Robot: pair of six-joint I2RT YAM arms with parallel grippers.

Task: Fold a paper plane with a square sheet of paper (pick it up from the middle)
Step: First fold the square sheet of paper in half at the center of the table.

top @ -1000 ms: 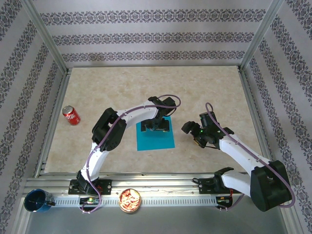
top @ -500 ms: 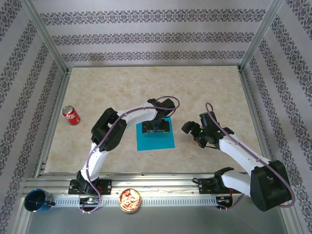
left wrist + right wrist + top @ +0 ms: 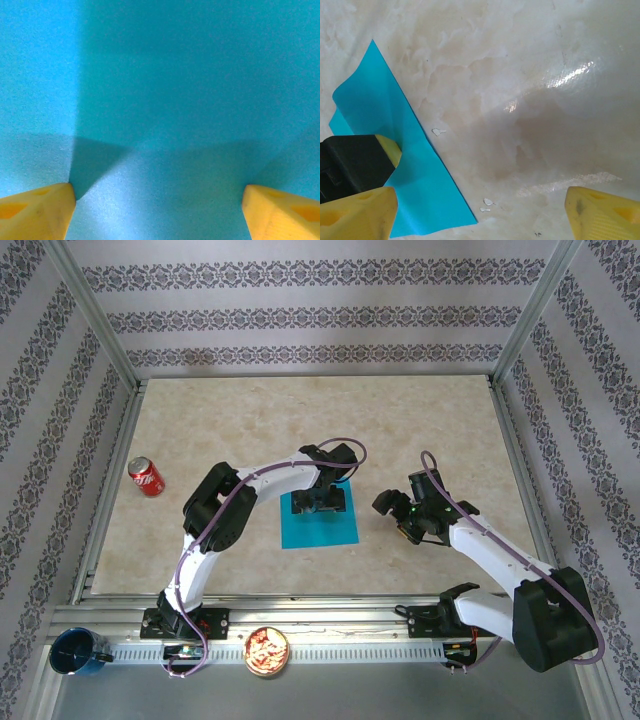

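My left gripper (image 3: 320,502) is down over the square sheet of paper (image 3: 320,527), which lies on the worktop (image 3: 430,420) about midway between the left and right edges and nearer the near edge than the far one. Through my left wrist camera the turquoise sheet (image 3: 165,90) spreads across everything, and my two yellow fingertips (image 3: 35,212) stand wide apart at the bottom corners, nothing pinched between them. Their shadows run right up to the tips, so they look to be touching the paper or just above it; I cannot tell which. My right gripper (image 3: 383,503) hangs over bare worktop just beside the sheet's right edge, not touching it. From its wrist camera my right fingers (image 3: 602,212) are also spread wide with marbled surface and a corner of the sheet between them. In that view the sheet (image 3: 415,165) shows one straight edge and a corner. The part next to my left gripper's black and yellow finger (image 3: 355,162) looks slightly lifted instead of flat. A few small white flecks (image 3: 437,132) lie on the worktop just beside that edge. A red soda can (image 3: 146,477) stands upright near the left edge, well apart from the sheet. A dark blue cup (image 3: 75,652) and a small bowl (image 3: 267,651) sit on the rail in front of the near edge, toward the left corner.
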